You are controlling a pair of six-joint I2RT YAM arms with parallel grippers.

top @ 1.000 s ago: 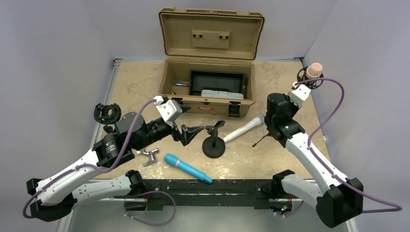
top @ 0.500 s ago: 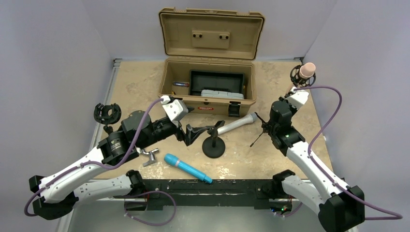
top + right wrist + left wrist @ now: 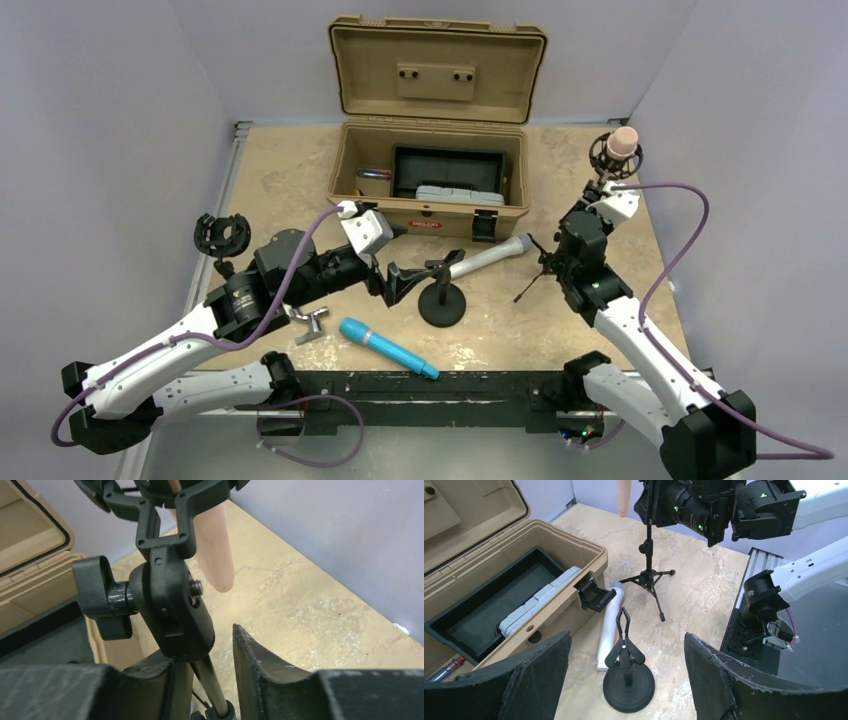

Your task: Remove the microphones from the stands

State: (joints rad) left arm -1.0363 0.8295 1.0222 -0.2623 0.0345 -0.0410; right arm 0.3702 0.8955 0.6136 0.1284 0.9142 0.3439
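A pink microphone [image 3: 622, 142] sits in a black shock mount [image 3: 611, 162] on top of a thin tripod stand [image 3: 545, 262] at the right. My right gripper [image 3: 585, 215] stands around the tripod's pole [image 3: 206, 676] just under the mount's swivel joint [image 3: 170, 605]. Its jaws are slightly open, with a gap between the pole and the right finger [image 3: 260, 655]. The pink microphone [image 3: 215, 545] hangs beyond them. My left gripper [image 3: 400, 280] is wide open beside a black round-base stand [image 3: 442, 300] with an empty clip [image 3: 624, 625]. A silver microphone [image 3: 490, 257] lies on the table behind it.
An open tan toolbox [image 3: 430, 190] stands at the back, its front latch [image 3: 594, 594] near the silver microphone. A blue microphone [image 3: 388, 348] and a small metal fitting [image 3: 310, 322] lie near the front edge. Another black shock mount [image 3: 222, 235] stands at the left.
My right arm swung the tripod stand and pink microphone leftwards, then its jaws loosened from the pole. My left gripper barely moved, staying beside the round-base stand.
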